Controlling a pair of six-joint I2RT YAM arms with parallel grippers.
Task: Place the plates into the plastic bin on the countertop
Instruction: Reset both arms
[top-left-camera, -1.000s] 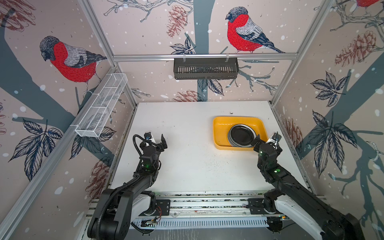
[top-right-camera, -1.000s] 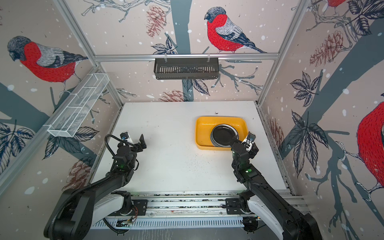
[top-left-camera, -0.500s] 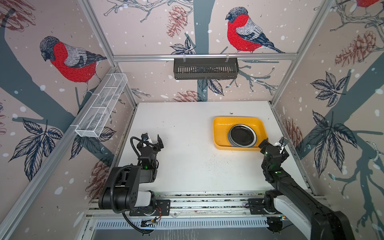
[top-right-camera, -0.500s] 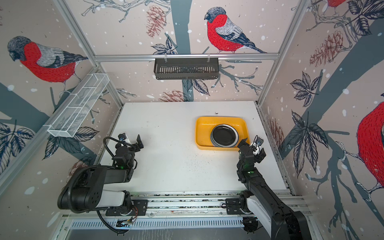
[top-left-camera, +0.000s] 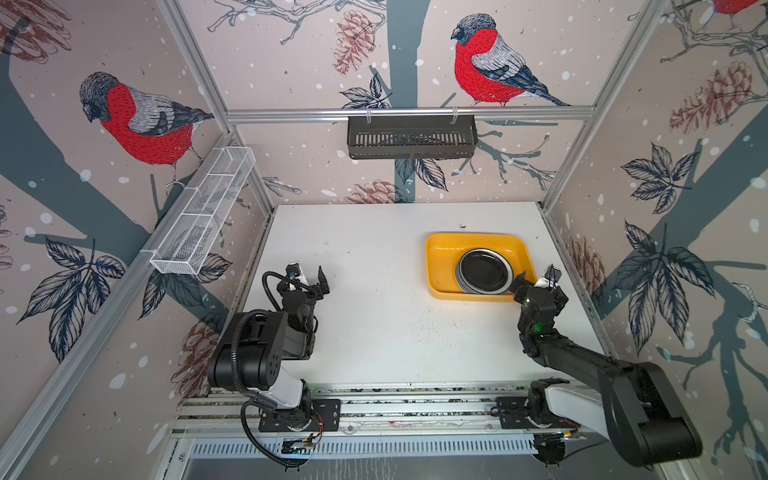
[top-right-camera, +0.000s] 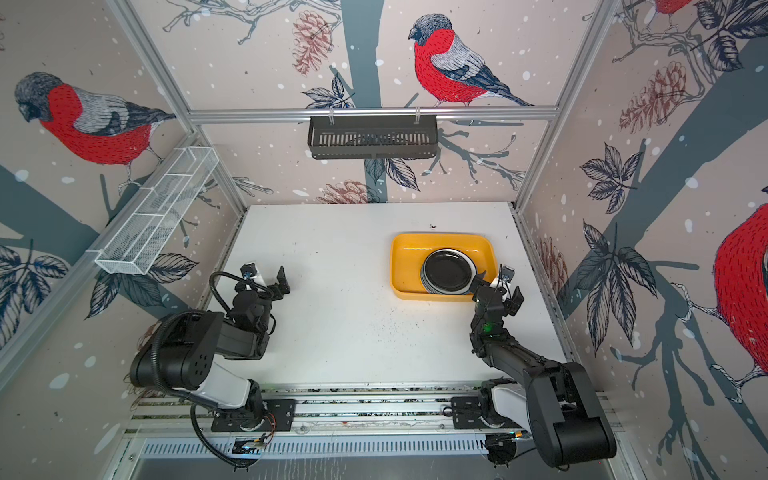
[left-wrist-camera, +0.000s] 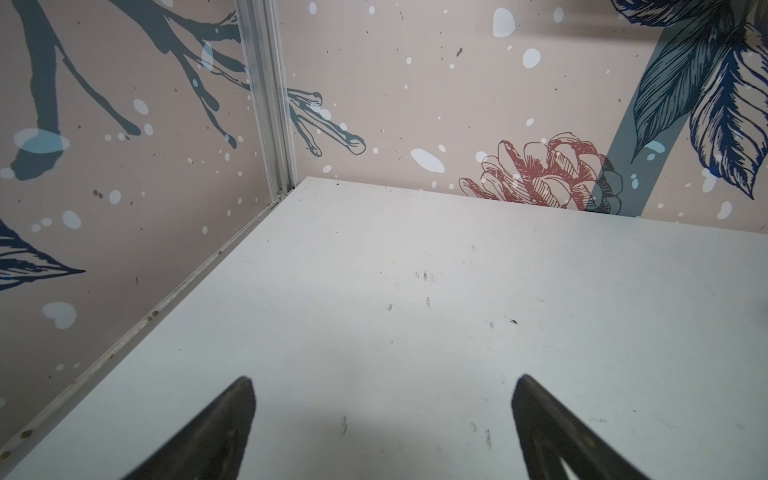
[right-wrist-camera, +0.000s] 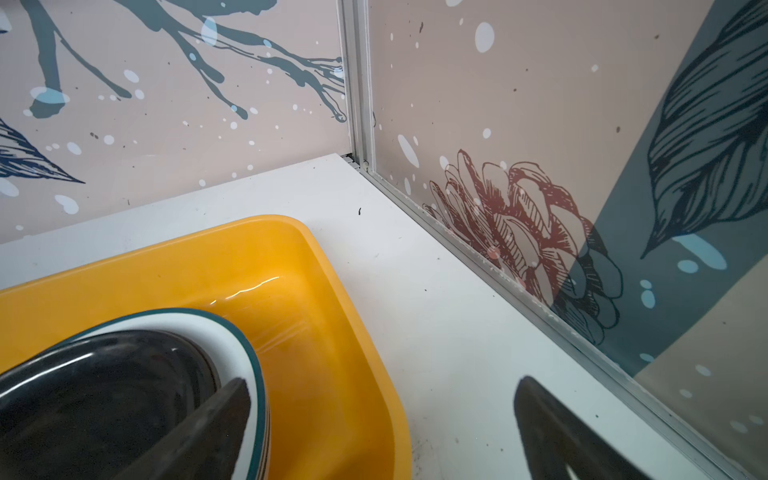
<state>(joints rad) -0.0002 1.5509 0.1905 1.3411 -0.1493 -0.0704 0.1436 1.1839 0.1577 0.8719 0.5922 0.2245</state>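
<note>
Both crouch low, elbows folded: left gripper (top-left-camera: 308, 279) and right gripper (top-left-camera: 537, 279) gaping empty, latter beside plastic bin (top-left-camera: 441, 258)

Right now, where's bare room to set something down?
Bare: countertop from the left gripper across to the plastic bin, back to the rear wall; also the bin's left part beside the plates. Tight: the bin's near right corner, where the open right gripper sits.

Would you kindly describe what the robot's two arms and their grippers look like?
Both arms are matte black with rounded joint housings and a white base link. The left arm carries a black ribbed hose; the right arm shows a small green light. The left gripper and right gripper each have two dark, tapering fingers.
</note>
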